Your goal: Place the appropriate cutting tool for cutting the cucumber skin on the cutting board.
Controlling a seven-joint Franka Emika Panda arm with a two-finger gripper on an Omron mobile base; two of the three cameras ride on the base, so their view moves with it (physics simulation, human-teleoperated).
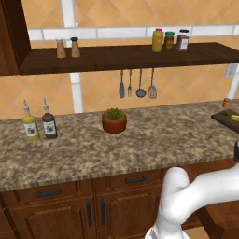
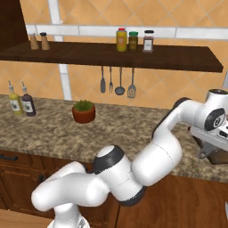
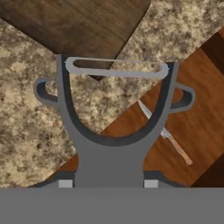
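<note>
Peeler: grey Y-shaped metal peeler (image 3: 114,131) fills the near foreground of the hand view, its slotted blade crosswise at the top, its handle running down between the tool's tips.
Tool: the tool (image 3: 108,184) is clamped on the peeler's handle, the two small pale finger pads (image 3: 65,183) showing on either side of it; in the right base view the tool (image 2: 209,149) sits at the far right with the grey peeler hanging below it.
Cutting board: flat dark brown wooden cutting board (image 3: 83,26) lies on the surface beyond the peeler's blade in the hand view, one corner reaching under the blade; whether the peeler touches it cannot be told. In the left base view its end (image 1: 225,119) shows at the right edge with something yellow on it.
Surface: speckled brown granite surface (image 3: 30,131) carries the board; its front edge runs diagonally under the peeler.
Knife: slim knife with a wooden handle (image 3: 166,135) shows past that edge, against brown wood, beside the peeler's right arm.
Plant pot: terracotta pot with a green plant (image 1: 114,120) stands mid-surface, well apart from the board.
Bottles: two labelled bottles (image 1: 39,123), one yellow, one dark, stand at the left; their labels are too small to read.
Shelf: long dark wall shelf (image 1: 126,56) holds shakers and jars; no writing on them can be read.
</note>
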